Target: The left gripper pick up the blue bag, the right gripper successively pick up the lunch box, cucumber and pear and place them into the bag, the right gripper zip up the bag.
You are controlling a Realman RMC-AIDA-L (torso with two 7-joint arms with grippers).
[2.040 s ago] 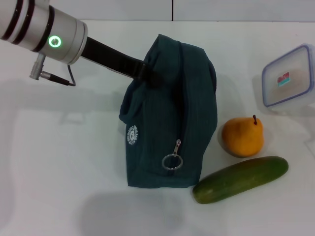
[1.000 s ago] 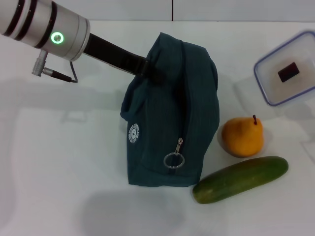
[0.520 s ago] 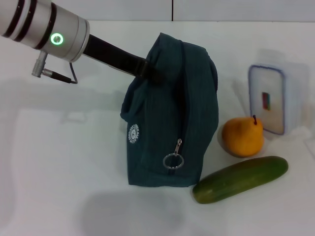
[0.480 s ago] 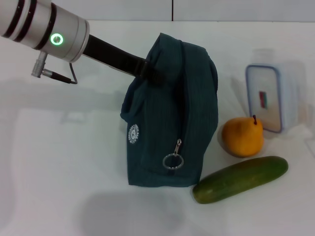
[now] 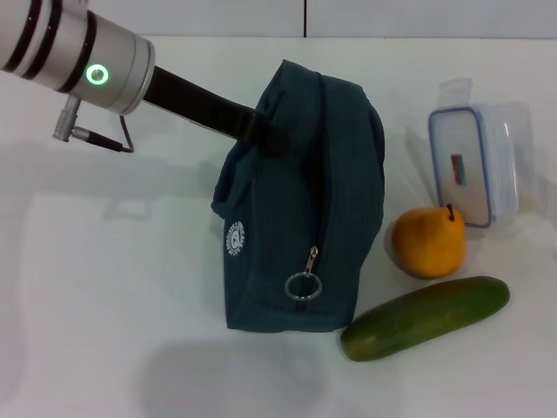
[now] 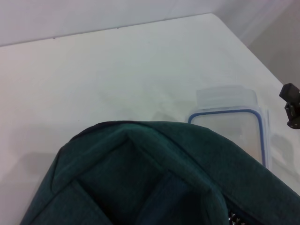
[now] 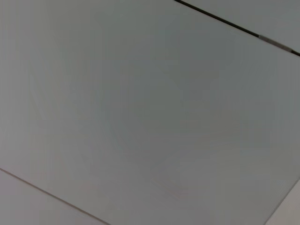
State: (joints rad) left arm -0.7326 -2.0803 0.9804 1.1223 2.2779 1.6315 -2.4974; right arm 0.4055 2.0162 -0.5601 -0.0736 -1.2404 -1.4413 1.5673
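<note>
Left gripper [image 5: 265,135] clamped on the blue bag [image 5: 300,209], holding it upright (zipper looks open). Lunch box [image 5: 477,165] stands on edge behind the pear [image 5: 428,242], cucumber [image 5: 425,317] in front. Right gripper unseen. Lunch-box step underway; next needs regrasping.

You are looking at a staged test bench rather than a lived-in room: a plain white tabletop [image 5: 130,287] runs edge to edge, backed by bare white wall panels [image 5: 174,16] split by a dark seam. Your only household touches are props laid out on it: a blue bag [image 5: 300,226], a lunch box [image 5: 479,165], a pear [image 5: 428,242] and a cucumber [image 5: 425,317]. The right wrist view shows you only blank grey panelling [image 7: 140,103].
</note>
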